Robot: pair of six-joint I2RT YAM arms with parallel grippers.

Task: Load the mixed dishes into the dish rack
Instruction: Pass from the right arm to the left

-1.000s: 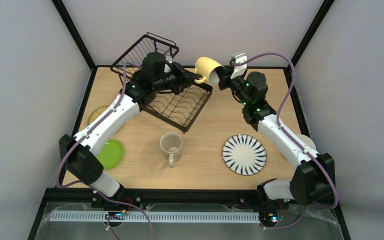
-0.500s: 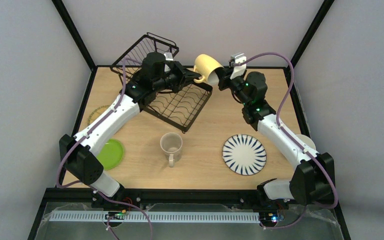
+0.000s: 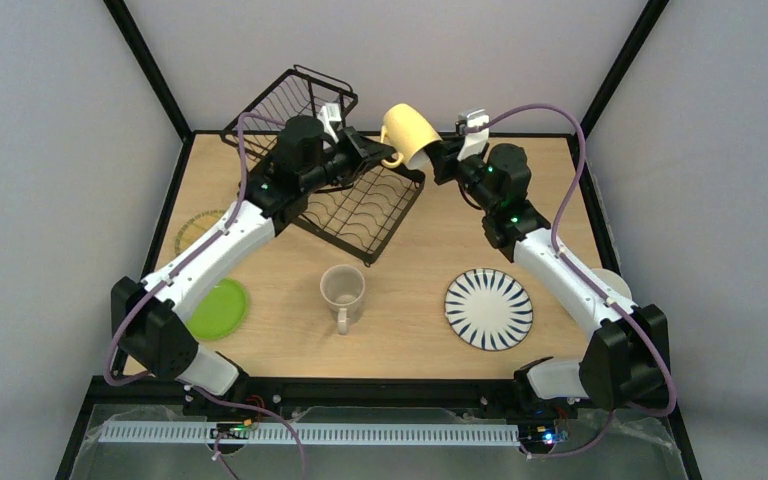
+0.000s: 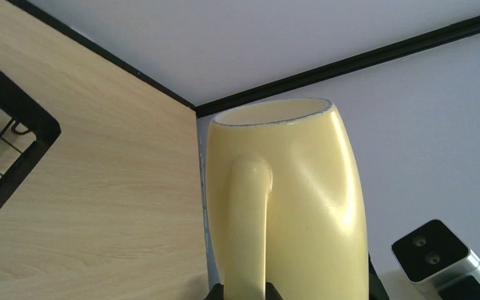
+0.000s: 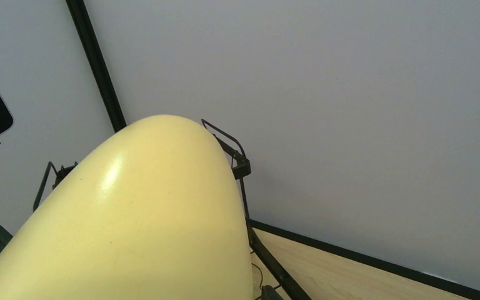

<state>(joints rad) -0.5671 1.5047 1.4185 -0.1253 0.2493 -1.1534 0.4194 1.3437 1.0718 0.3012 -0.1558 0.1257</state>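
Note:
The yellow mug (image 3: 407,133) hangs tilted in the air past the right far corner of the black wire dish rack (image 3: 360,212). My left gripper (image 3: 381,156) is shut on its handle; in the left wrist view the black fingertips (image 4: 217,292) pinch the handle base of the mug (image 4: 287,200). My right gripper (image 3: 439,158) is at the mug's mouth end. The mug (image 5: 131,225) fills the right wrist view and hides those fingers. On the table lie a beige mug (image 3: 342,290), a striped white plate (image 3: 488,308), a lime-green plate (image 3: 218,308) and a yellow woven plate (image 3: 192,228).
The rack's raised basket (image 3: 295,105) sits at the far left, behind my left arm. A white bowl (image 3: 615,283) shows partly behind my right forearm at the table's right edge. Black frame posts and grey walls close in the back corners.
The yellow mug has shifted a little left between the two grippers. My left arm has swung slightly left with it, and the right gripper is opening.

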